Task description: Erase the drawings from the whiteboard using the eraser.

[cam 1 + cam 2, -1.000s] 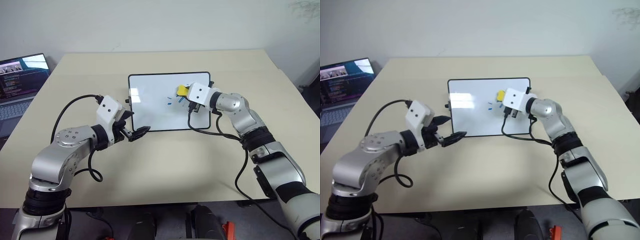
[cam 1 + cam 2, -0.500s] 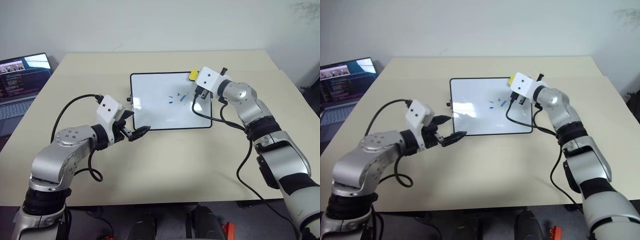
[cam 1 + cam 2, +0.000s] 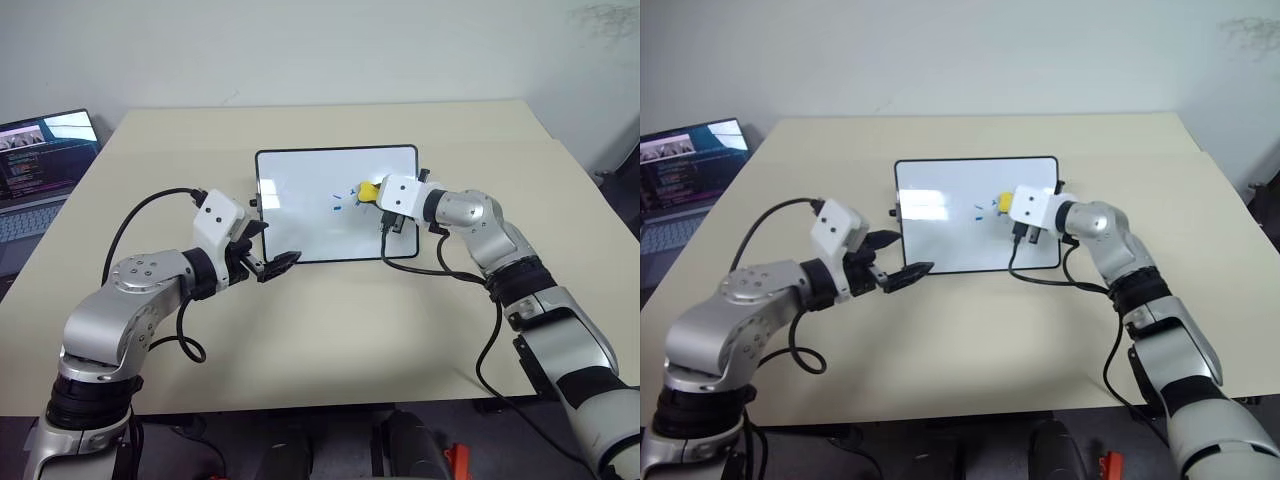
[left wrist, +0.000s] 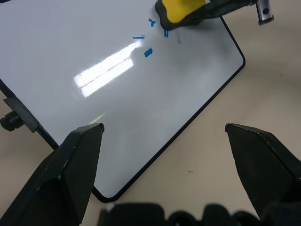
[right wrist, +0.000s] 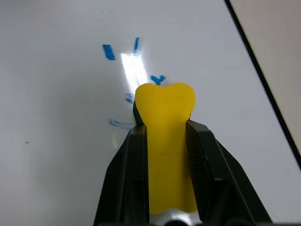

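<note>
The whiteboard (image 3: 305,225) lies flat mid-table. A few short blue drawings (image 3: 337,208) mark its right half, and they also show in the right wrist view as drawings (image 5: 109,52) beside a faint smear. My right gripper (image 3: 374,192) is shut on the yellow eraser (image 3: 367,189). The eraser (image 5: 164,113) has its tip on the board right by the strokes. My left gripper (image 3: 280,264) is open over the board's near left corner with nothing in it. Its black fingers (image 4: 70,165) stand wide apart above the board's near edge.
An open laptop (image 3: 40,160) sits at the table's far left edge. A black cable (image 3: 420,262) loops from the right wrist over the board's near right corner. Bare beige tabletop (image 3: 330,330) surrounds the board.
The right gripper carried the eraser up to the board's far right corner, then back down onto the board by the strokes. The board stayed in place. The left arm stayed still.
</note>
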